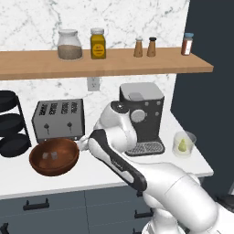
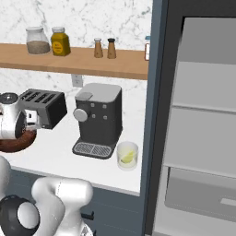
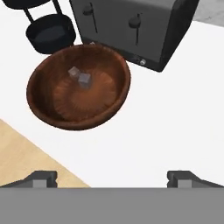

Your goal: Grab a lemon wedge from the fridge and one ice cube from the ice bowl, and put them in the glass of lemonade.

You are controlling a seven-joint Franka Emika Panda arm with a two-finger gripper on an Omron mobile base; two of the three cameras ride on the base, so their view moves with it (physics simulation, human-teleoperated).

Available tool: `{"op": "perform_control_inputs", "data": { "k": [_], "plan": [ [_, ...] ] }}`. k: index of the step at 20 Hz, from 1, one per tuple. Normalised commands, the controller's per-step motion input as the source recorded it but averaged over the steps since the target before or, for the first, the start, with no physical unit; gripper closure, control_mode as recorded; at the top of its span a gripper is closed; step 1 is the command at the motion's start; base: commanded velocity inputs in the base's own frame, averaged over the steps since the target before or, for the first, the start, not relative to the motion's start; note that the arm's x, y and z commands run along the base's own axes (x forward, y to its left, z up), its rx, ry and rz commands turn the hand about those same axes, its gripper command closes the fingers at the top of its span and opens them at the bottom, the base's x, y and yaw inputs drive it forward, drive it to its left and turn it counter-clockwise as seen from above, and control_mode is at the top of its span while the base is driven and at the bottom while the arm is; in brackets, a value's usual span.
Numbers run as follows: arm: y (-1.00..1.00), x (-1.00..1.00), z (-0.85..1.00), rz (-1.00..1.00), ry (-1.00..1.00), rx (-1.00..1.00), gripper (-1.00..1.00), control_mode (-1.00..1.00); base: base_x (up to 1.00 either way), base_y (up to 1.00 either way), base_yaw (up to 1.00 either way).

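Hovering above the white counter (image 3: 175, 113), the gripper (image 3: 112, 177) is held with its jaws spread wide and nothing between them. Just beyond the fingertips (image 3: 43, 178), the ice bowl (image 3: 43, 109) is set on the counter, reddish-brown and shallow, with two pale ice cubes (image 3: 81, 78) lying near its middle. Behind the bowl, a dark toaster (image 1: 58, 119) is placed against the marble wall, and a black tiered rack (image 1: 11, 125) is seen to its left. Further right, a coffee machine (image 1: 141, 116) is stood, and beside it the glass of lemonade (image 1: 183, 144), with the lemon wedge (image 1: 183, 145) seen inside it. At the far right, the fridge (image 2: 203, 120) is left open, light grey shelves exposed.
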Motion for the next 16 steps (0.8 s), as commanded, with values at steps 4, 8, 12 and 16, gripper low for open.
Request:
{"op": "perform_control_inputs", "data": {
  "k": [4, 8, 12, 16],
  "plan": [
    [1.00, 0.53, -0.03, 0.05, 0.32, -0.18, -1.00, -1.00, 0.00, 0.00, 0.00],
    [0.65, 0.20, -0.11, 0.04, 0.20, -0.16, -1.00, -1.00, 0.00, 0.00, 0.00],
    [0.28, 0.00, -0.16, 0.01, 0.02, 0.00, -1.00, -1.00, 0.00, 0.00, 0.00],
    [0.49, 0.06, -0.60, 0.00, 0.00, 0.00, -1.00, -1.00, 0.00, 0.00, 0.00]
  ]
}}
